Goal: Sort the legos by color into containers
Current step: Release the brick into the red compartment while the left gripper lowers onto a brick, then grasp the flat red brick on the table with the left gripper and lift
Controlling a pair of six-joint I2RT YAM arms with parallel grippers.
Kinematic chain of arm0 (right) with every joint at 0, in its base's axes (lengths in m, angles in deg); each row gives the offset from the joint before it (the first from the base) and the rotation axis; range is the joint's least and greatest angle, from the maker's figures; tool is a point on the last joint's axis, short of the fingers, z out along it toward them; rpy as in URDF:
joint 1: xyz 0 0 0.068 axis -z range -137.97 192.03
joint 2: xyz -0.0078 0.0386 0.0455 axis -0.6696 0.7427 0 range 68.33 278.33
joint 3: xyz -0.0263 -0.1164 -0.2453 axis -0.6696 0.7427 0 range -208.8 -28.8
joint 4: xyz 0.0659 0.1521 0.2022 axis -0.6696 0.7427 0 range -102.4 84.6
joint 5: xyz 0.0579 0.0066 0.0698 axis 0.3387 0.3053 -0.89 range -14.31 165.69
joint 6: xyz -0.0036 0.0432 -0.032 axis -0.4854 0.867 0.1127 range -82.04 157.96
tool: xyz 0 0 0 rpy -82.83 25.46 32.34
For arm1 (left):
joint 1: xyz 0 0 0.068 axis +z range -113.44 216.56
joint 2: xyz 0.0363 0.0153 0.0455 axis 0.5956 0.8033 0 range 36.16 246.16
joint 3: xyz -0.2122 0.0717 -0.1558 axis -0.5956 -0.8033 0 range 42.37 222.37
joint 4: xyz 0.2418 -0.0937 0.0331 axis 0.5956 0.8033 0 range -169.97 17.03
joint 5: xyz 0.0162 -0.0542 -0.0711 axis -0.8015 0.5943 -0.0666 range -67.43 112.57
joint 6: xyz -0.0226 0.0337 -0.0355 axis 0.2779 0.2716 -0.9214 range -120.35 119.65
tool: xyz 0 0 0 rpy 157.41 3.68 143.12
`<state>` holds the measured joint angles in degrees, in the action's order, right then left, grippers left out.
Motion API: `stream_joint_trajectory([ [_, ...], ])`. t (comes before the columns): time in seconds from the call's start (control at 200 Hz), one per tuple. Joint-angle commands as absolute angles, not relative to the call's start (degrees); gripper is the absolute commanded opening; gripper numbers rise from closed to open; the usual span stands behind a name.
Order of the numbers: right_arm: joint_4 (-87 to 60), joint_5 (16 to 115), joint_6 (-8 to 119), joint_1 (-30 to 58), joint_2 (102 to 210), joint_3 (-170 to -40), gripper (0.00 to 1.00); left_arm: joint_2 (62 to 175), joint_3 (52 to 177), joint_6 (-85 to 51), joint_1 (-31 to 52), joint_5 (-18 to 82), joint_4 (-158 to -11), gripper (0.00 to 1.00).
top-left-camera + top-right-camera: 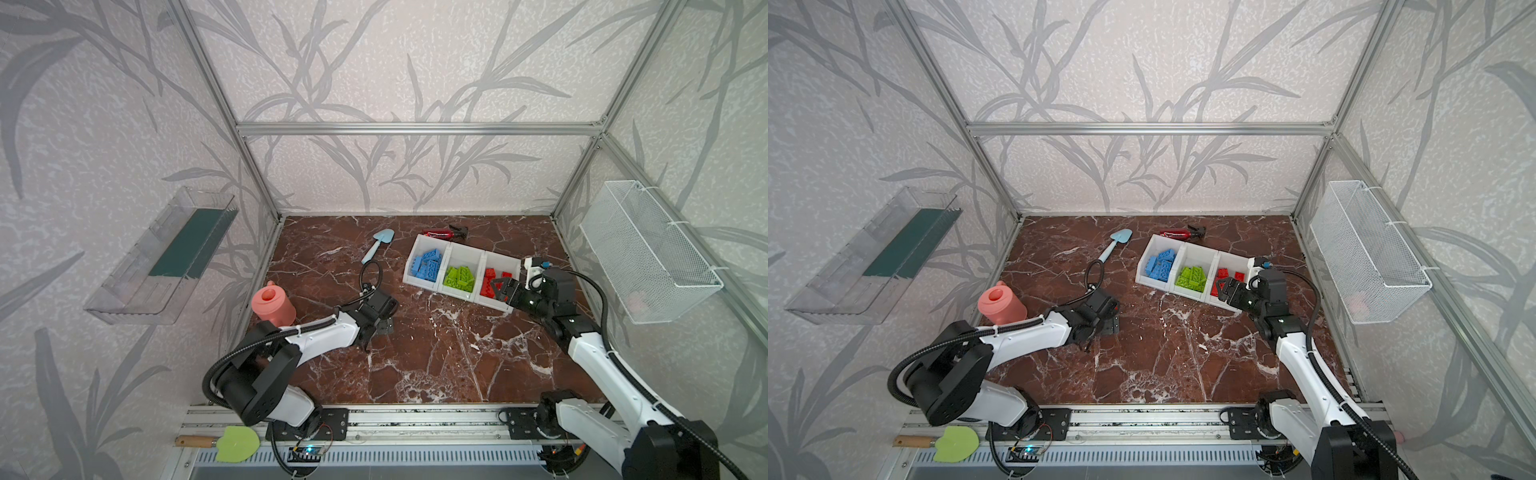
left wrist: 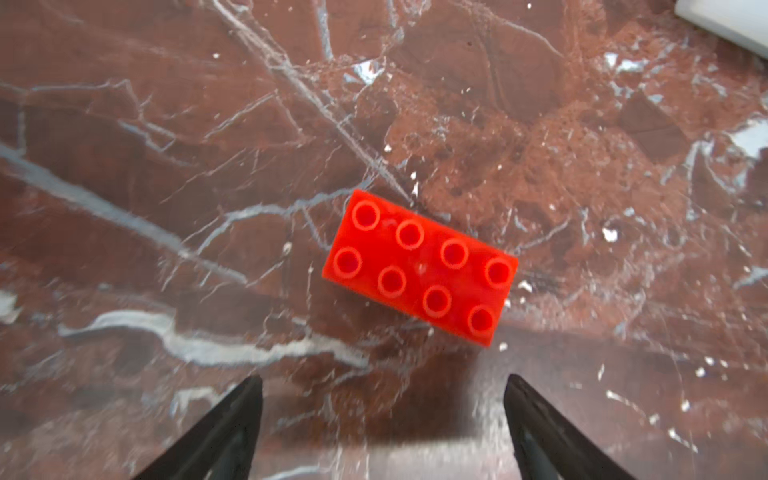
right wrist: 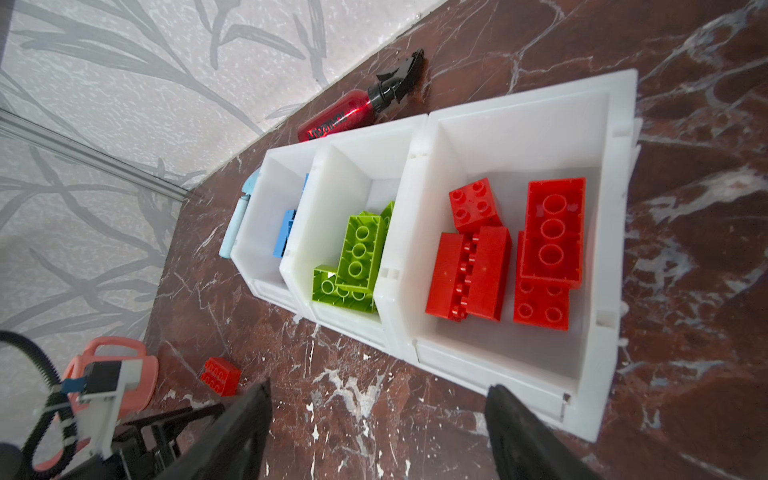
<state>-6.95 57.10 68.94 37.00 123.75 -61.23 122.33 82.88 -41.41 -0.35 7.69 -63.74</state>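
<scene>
Seemingly the last loose red brick lies studs up on the marble, well apart from the containers, just beneath the wide, empty left gripper. Light, rigid and smooth-sided, it should pinch best across its long flanks. The right gripper hangs spread and empty at the containers' red-filled end.

marble tabletop w/ white bins, red brick, trowel, spray bottle, pink watering can.
</scene>
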Motion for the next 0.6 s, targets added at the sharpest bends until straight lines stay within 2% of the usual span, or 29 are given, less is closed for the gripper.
stream_joint_trajectory([
  [0.0,-5.3,55.9,67.3,36.8,120.5,-60.0,0.82,124.4,84.5,-40.3,2.1,9.5,-63.5,0.9],
  [0.17,-5.4,55.2,67.2,36.7,117.3,-57.7,0.83,128.8,88.0,-38.8,3.8,11.3,-62.0,0.89],
  [0.595,-7.3,53.7,67.9,36.7,117.8,-56.9,0.84,135.0,93.7,-35.0,6.4,10.5,-58.2,0.87],
])
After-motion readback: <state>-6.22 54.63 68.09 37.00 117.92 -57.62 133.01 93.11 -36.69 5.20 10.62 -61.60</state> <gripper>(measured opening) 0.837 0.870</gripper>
